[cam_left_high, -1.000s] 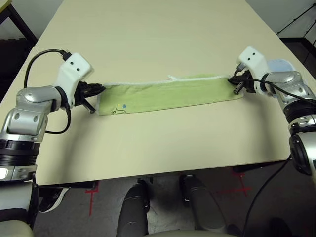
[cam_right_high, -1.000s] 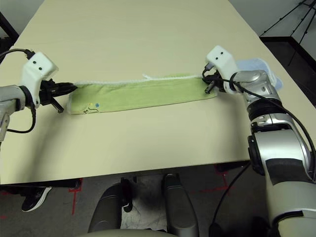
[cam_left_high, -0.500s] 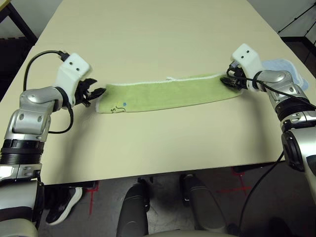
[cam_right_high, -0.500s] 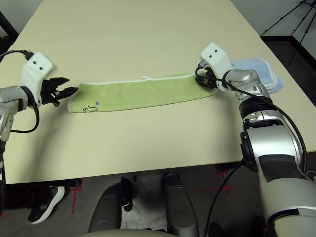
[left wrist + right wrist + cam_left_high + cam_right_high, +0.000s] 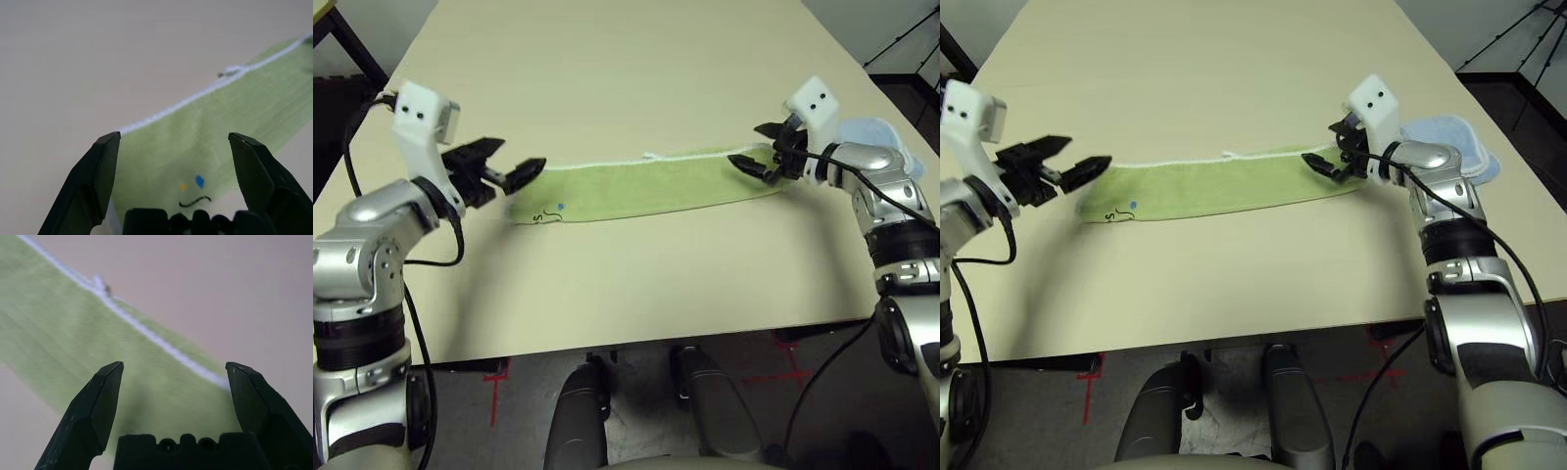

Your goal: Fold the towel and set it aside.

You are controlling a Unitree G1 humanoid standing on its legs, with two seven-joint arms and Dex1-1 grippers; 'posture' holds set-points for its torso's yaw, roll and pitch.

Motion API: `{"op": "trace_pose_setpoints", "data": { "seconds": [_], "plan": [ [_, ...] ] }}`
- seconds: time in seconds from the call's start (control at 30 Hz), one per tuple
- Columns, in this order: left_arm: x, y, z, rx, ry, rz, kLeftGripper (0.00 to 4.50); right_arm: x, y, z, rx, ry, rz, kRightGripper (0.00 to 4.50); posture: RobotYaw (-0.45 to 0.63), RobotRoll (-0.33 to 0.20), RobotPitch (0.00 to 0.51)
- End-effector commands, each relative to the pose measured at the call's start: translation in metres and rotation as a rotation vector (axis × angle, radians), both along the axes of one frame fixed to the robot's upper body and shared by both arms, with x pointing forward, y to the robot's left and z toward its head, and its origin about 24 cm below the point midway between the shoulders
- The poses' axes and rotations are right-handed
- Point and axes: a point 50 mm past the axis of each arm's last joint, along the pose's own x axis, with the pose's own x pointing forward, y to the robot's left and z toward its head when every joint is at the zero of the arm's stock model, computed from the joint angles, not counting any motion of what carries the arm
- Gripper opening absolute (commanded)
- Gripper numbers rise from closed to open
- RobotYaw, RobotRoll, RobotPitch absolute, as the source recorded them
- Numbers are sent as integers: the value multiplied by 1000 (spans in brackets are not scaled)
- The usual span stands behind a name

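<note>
The towel [image 5: 641,186] lies flat on the table as a long light-green strip with white stitching along its far edge and a small dark scribble [image 5: 546,215] near its left end. My left gripper [image 5: 505,162] hovers open just above the strip's left end, nothing between its fingers. Over the right end, my right gripper [image 5: 757,147] is open too and holds nothing. In the left wrist view the towel [image 5: 210,147] shows between the spread fingertips [image 5: 105,152]. The right wrist view looks down on the towel [image 5: 122,347] between wide fingertips [image 5: 110,377].
A light blue folded cloth [image 5: 1454,142] lies on the table behind my right forearm, near the right edge. The tan table [image 5: 607,69] stretches far beyond the towel. A dark tripod [image 5: 1518,39] stands off the table's far right corner.
Both grippers let go of the towel's ends and opened wide. Each has lifted off the cloth, and the towel has settled flat on the table.
</note>
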Motion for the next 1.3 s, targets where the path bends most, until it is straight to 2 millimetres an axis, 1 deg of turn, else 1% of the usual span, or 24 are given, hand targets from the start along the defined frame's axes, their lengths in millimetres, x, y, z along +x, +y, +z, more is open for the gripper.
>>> {"op": "trace_pose_setpoints", "data": {
  "seconds": [0.03, 0.13, 0.33, 0.53, 0.6, 0.63, 0.67, 0.73, 0.8, 0.9, 0.97, 1.07, 1.13, 1.3],
  "plan": [
    [-2, -7, -9, 27, 19, -11, 4478, -3, -3, -10, 37, 74, -63, 4500, -126, 0, 222],
    [0, -8, -22, 36, 41, 3, 4478, 1, -10, -23, 23, 128, -157, 4500, -126, 0, 222],
    [3, -5, -38, 41, 52, 39, 4478, 9, -19, -35, 14, 165, -281, 4500, -119, 0, 219],
    [1, 6, -57, 56, 94, 78, 4478, 10, -19, -43, -10, 194, -299, 4500, -117, 0, 217],
    [1, 9, -61, 66, 100, 87, 4478, 10, -18, -44, -8, 184, -300, 4500, -118, 0, 219],
    [1, 10, -61, 70, 95, 90, 4478, 11, -17, -40, 6, 162, -294, 4500, -118, 0, 220],
    [1, 11, -60, 71, 88, 92, 4478, 11, -16, -37, 25, 143, -288, 4500, -118, 0, 220],
    [2, 11, -52, 48, 49, 97, 4478, 12, -14, -26, 71, 93, -263, 4500, -121, 0, 220],
    [3, 11, -41, -1, 8, 97, 4478, 10, -11, -17, 97, 66, -224, 4500, -121, 0, 220],
    [3, 7, -18, -81, -104, 67, 4478, 4, -6, -3, 141, -7, -128, 4500, -123, 0, 216],
    [2, 3, -8, -113, -135, 41, 4478, -1, -5, 4, 161, -33, -92, 4500, -123, 0, 216],
    [-1, -9, 2, -147, -141, -18, 4478, -8, -5, 13, 161, -86, -48, 4500, -117, 0, 208],
    [-2, -18, 9, -125, -171, -42, 4478, -13, -3, 17, 172, -100, -24, 4500, -117, 0, 207],
    [-4, -38, 13, -78, -241, -144, 4478, -23, -1, 21, 199, -116, 4, 4500, -132, 0, 207]
  ]
}}
